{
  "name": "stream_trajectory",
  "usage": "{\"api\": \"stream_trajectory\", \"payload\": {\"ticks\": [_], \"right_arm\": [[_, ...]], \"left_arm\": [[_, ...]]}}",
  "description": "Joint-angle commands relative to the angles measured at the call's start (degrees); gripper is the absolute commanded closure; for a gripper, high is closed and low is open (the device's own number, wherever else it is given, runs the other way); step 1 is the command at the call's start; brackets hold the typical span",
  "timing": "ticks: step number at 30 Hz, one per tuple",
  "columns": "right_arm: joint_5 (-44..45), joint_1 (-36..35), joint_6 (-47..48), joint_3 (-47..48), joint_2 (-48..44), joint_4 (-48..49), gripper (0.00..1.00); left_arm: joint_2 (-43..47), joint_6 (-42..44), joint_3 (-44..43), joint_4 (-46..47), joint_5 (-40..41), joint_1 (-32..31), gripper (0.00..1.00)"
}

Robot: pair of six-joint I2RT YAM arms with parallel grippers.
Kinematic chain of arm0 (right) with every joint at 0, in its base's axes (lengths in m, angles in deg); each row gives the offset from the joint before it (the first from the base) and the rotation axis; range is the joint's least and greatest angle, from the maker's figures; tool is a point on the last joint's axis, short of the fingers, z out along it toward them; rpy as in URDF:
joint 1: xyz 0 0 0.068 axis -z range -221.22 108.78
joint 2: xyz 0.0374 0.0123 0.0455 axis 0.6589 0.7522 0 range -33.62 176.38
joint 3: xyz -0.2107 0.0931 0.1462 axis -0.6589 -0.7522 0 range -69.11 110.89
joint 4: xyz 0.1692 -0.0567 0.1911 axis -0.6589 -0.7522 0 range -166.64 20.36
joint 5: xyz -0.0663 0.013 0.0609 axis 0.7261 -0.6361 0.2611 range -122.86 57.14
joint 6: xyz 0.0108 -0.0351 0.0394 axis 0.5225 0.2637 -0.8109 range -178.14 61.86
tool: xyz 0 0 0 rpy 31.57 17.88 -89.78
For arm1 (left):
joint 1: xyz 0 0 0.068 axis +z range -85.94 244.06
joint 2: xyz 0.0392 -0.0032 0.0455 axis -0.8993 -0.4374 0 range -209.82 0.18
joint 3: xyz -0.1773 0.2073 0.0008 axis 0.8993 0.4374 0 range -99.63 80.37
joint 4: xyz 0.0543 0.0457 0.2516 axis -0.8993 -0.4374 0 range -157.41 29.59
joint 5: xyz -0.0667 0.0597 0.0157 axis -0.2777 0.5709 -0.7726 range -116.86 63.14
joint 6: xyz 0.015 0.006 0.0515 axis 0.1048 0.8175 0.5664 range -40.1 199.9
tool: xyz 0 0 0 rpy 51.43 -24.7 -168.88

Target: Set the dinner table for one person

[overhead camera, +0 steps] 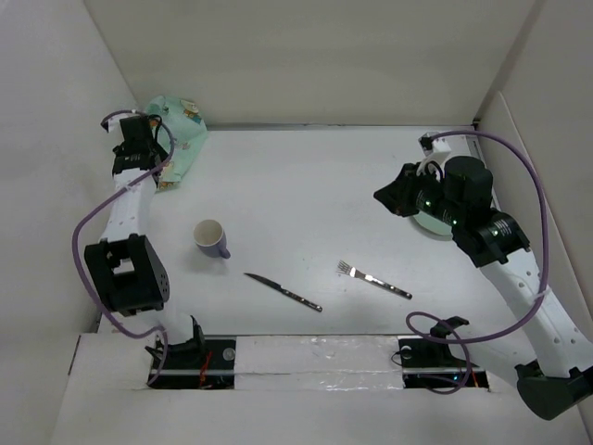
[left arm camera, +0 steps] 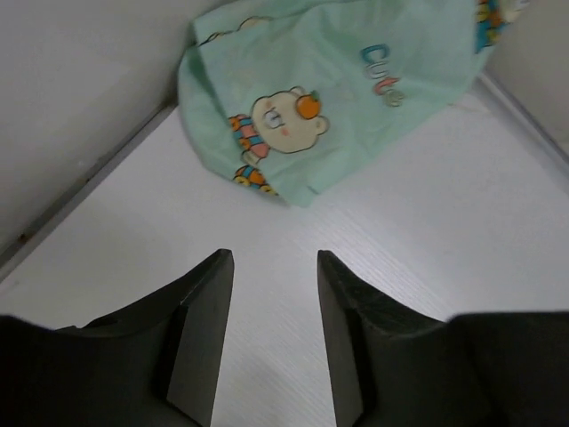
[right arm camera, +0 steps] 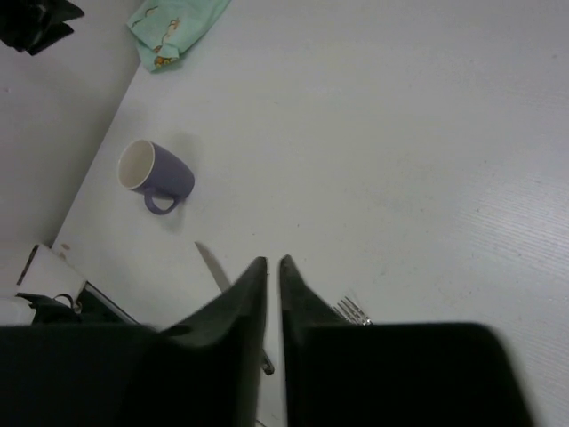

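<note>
The white dinner table (overhead camera: 296, 185) holds a purple mug (overhead camera: 211, 239) standing upright, a knife (overhead camera: 283, 291) and a fork (overhead camera: 373, 278) near the front. A crumpled mint-green cartoon placemat (overhead camera: 181, 130) lies in the far left corner. My left gripper (overhead camera: 146, 125) is open and empty just short of the placemat (left arm camera: 356, 80), well above the table; its gripper point in the left wrist view (left arm camera: 274, 258) is over bare table. My right gripper (overhead camera: 384, 197) is shut and empty, held above the table at the right (right arm camera: 273, 262). The mug (right arm camera: 156, 173), knife (right arm camera: 212, 267) and fork (right arm camera: 351, 310) show below it.
A pale round plate (overhead camera: 429, 223) lies at the right, mostly hidden under my right arm. White walls enclose the table on the left, back and right. Purple cables loop off both arms.
</note>
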Motion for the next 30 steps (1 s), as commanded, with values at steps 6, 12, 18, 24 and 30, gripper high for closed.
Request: {"api": "stream_trajectory", "payload": {"ticks": [6, 12, 18, 24, 30], "right_arm": [[-1.68, 0.39, 0.23, -3.18, -2.79, 1.75, 0.43], [-2.74, -2.06, 0.14, -2.74, -0.68, 0.88, 0.39], [-0.9, -4.53, -0.47, -2.92, 0.9, 0.61, 0.38], [0.25, -6.64, -1.44, -1.25, 3.1, 1.31, 0.38], [0.77, -9.28, -2.4, -0.02, 5.47, 2.9, 0.38]], "left_arm": [[-11.4, -0.82, -5.4, -3.15, 1.39, 3.66, 0.44], [-21.15, -1.08, -11.64, -2.37, -3.36, 3.66, 0.38], [-28.18, -2.58, -15.33, -0.69, -7.58, 3.66, 0.36], [-33.9, -3.55, -17.53, -0.17, -10.82, 3.13, 0.64], [-33.47, -2.76, -20.43, 3.34, -18.91, -2.22, 1.0]]}}
